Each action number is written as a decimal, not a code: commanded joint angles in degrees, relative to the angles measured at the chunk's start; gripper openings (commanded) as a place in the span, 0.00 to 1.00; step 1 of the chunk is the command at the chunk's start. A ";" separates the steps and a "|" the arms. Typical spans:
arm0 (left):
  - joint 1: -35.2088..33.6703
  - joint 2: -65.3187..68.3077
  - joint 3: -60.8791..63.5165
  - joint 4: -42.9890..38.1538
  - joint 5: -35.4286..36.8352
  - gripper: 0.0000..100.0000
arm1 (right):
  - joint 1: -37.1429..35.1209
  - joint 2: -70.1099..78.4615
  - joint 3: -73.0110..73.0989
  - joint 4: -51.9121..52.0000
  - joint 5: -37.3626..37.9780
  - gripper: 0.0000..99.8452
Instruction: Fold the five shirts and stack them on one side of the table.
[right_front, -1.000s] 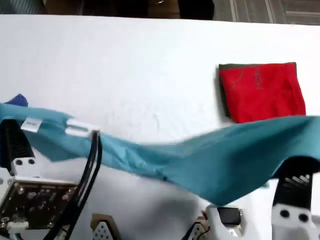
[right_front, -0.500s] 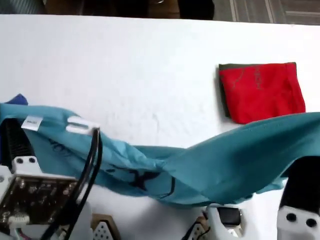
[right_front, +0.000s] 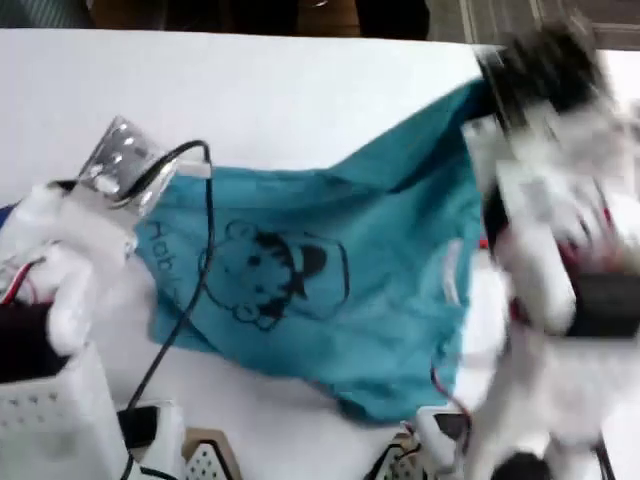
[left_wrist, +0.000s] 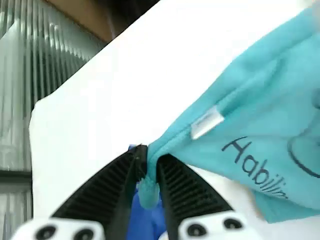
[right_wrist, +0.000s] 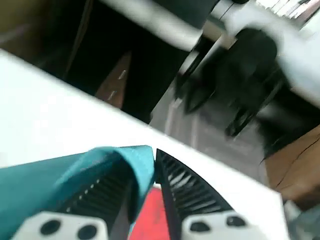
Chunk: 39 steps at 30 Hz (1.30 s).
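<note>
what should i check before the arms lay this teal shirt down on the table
1. Left tool grip on the teal cloth shirt with a cartoon print: ok, shut on its edge beside the white label.
2. Right tool grip: ok, shut on a teal edge.
3. Print faces up: ok.
4. Folded red shirt out of the way: not ok, it lies right below the right tool.
5. Black cable off the shirt: not ok, it crosses the shirt's left part in the high view.

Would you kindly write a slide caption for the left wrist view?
Left tool shut on the teal shirt's edge, white table behind.
</note>
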 joint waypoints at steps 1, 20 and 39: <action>2.11 4.57 -0.48 -6.51 0.62 0.03 | -0.75 4.35 2.64 -7.16 -0.09 0.02; 3.16 65.05 -43.21 1.23 0.53 0.03 | -2.86 33.36 -4.04 -8.13 -0.09 0.02; 4.13 81.41 -46.37 7.56 0.44 0.03 | -4.35 43.30 -4.13 -0.92 -2.11 0.02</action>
